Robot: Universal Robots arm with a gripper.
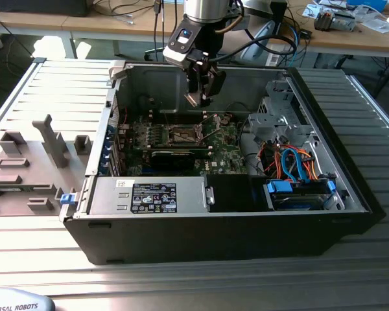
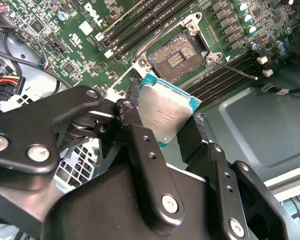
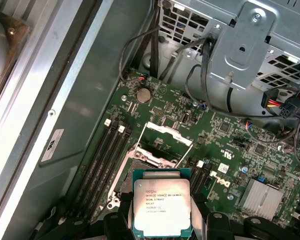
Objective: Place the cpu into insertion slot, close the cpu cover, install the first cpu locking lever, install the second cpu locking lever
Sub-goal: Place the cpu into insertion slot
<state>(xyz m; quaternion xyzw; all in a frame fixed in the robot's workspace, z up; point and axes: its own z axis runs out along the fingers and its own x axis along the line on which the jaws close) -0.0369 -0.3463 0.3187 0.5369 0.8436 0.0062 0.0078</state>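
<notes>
End effector (image 1: 201, 97): clenched on the cpu (image 3: 161, 205), one finger on each of two opposite edges; both wrist views show the metal top facing the cameras.
Cpu position: held in the air inside the case (image 1: 350, 194), above the board (image 2: 80, 30) and apart from it. In the exterior view it hangs at about 1 o'clock of the socket (image 1: 181, 136).
Socket: open, contact field bare in the second wrist view (image 2: 177, 55), nothing seated.
Cover (image 3: 165, 129): raised on its hinge, standing open.
Lever (image 2: 235, 71): one thin rod swung out free of the socket, not latched; the other cannot be told apart.
Case: lies open on the worktop (image 1: 39, 259).
Done, as judged: cpu in grasp and over the board.
Left, as judged: seating the cpu, closing the cover, both levers.
</notes>
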